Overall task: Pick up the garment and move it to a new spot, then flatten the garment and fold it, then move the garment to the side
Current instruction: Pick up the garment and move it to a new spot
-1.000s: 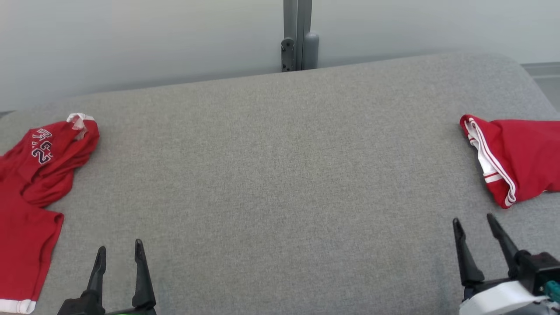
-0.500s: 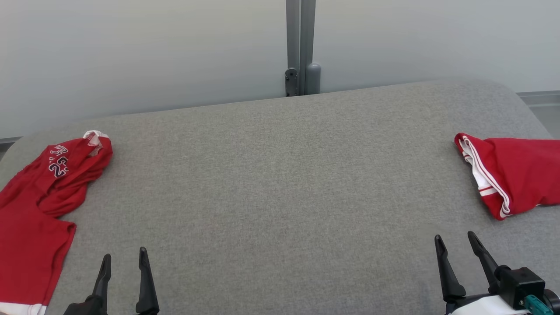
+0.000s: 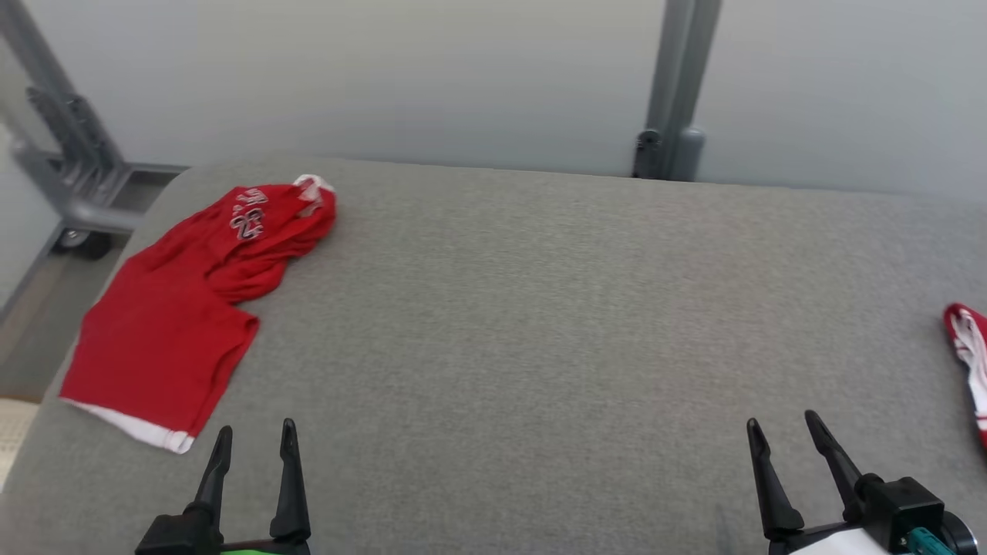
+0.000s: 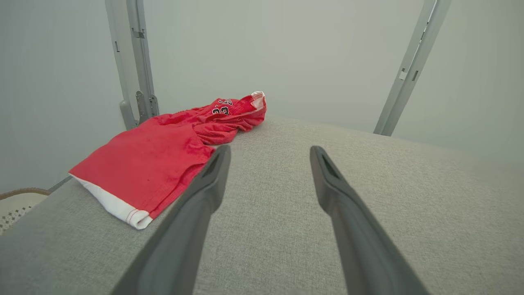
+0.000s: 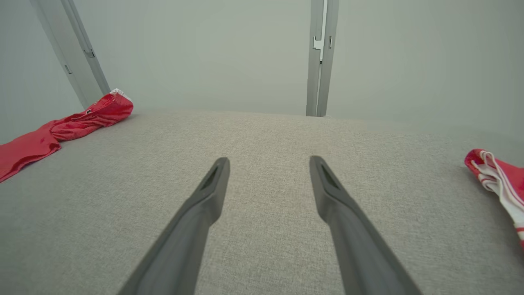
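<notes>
Red garment [image 3: 166, 324] lies near, up-left of the empty, wide-open left hand [image 3: 256, 426]; right hand [image 3: 781, 418] likewise spread, empty.

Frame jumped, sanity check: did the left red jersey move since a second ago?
No. The red jersey lies as before, collar by the back edge of the table, left of the grey post; the head camera turned left.

Garment [image 3: 173, 324] on table [image 3: 540, 308] far left, second garment [image 3: 968, 361] at right edge

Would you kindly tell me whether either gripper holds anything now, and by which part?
Nothing is held: the left gripper and right gripper are both open and empty.
</notes>
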